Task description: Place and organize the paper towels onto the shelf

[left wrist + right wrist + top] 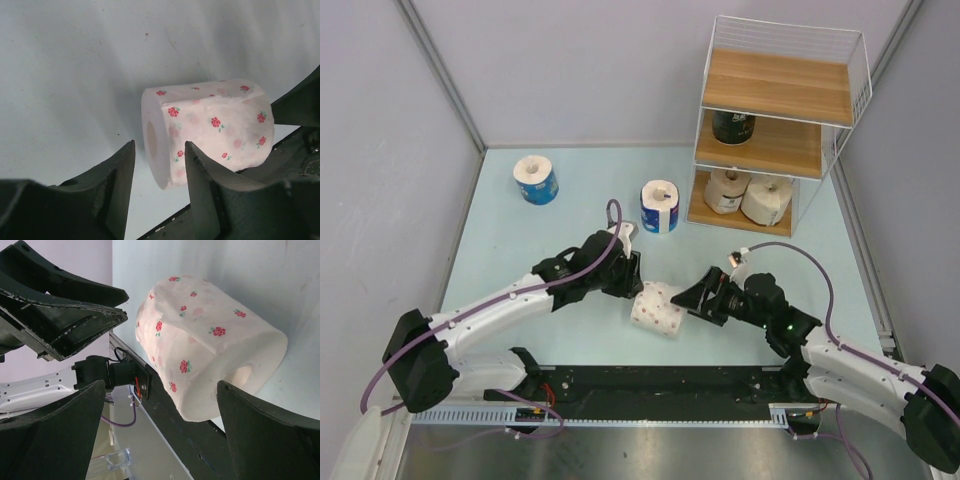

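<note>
**Flowered roll lies between two open grippers**

In the top view, the white roll with red flowers [656, 308] lies on its side on the pale table [510, 250], near the front edge and well apart from the shelf [825, 100]. We see its hollow core facing the left wrist camera.

The left gripper [632, 282] sits just beside the roll at about 10 o'clock. In its wrist view the fingers [117, 185] stand a narrow gap apart with nothing between them, and the roll [210, 125] lies just past their tips.

The right gripper [688, 298] is at the roll's 3 o'clock. Its fingers [265, 435] are spread wide, the roll [200, 345] lies between their tips, and neither finger is seen pressing it.

From the flowered roll, one blue roll [660, 206] stands on end at 12 o'clock and a second blue roll [536, 179] at 10 o'clock, farther off.

The shelf stands at 1 o'clock in the far corner. A dark roll [733, 126] is on its middle board, and two pale rolls [726, 190] [766, 200] touch side by side on the bottom board.
</note>
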Motion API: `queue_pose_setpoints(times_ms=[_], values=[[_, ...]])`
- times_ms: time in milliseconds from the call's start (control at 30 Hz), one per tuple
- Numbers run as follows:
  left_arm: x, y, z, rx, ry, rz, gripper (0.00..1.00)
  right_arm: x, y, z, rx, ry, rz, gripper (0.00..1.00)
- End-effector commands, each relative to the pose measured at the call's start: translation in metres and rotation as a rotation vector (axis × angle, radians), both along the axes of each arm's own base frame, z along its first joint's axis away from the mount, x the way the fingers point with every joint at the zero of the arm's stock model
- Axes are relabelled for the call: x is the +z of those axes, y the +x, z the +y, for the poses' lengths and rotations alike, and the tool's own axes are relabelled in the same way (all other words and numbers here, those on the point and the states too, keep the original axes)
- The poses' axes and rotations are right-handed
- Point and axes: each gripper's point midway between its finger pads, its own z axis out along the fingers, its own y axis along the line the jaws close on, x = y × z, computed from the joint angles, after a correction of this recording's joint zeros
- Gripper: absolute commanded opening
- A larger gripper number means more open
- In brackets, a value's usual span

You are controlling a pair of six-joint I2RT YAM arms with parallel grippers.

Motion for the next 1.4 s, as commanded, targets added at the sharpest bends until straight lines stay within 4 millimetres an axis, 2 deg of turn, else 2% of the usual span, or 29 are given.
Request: queue_pose_setpoints(times_ms=[0, 167, 500, 733, 867, 1167, 1367], values=[[-0.005, -0.001, 0.000, -0.021, -0.001, -0.009, 0.50, 0.004, -0.008, 0.004, 0.016, 0.060, 0.003, 0.97], [-0.001, -0.004, -0.005, -0.044, -0.036, -0.005, 0.50, -0.007, -0.010, 0.000, -0.018, 0.070, 0.030, 0.96], [0.006, -0.008, -0.010, -0.079, -0.072, -0.023, 0.50, -0.007, -0.003, 0.010, -0.018, 0.106, 0.013, 0.96], [-0.005, -0.010, 0.004, -0.051, -0.019, -0.017, 0.49, -0.007, 0.005, 0.020, -0.009, 0.109, 0.003, 0.96], [-0.016, -0.010, 0.015, -0.038, 0.055, -0.018, 0.49, 0.001, 0.010, 0.027, 0.007, 0.117, -0.017, 0.96], [-0.038, -0.016, 0.017, -0.045, 0.083, 0.014, 0.49, 0.020, 0.016, 0.035, 0.029, 0.134, -0.061, 0.96], [-0.049, -0.019, 0.021, -0.047, 0.103, 0.032, 0.49, 0.047, 0.025, 0.036, 0.051, 0.169, -0.105, 0.96]])
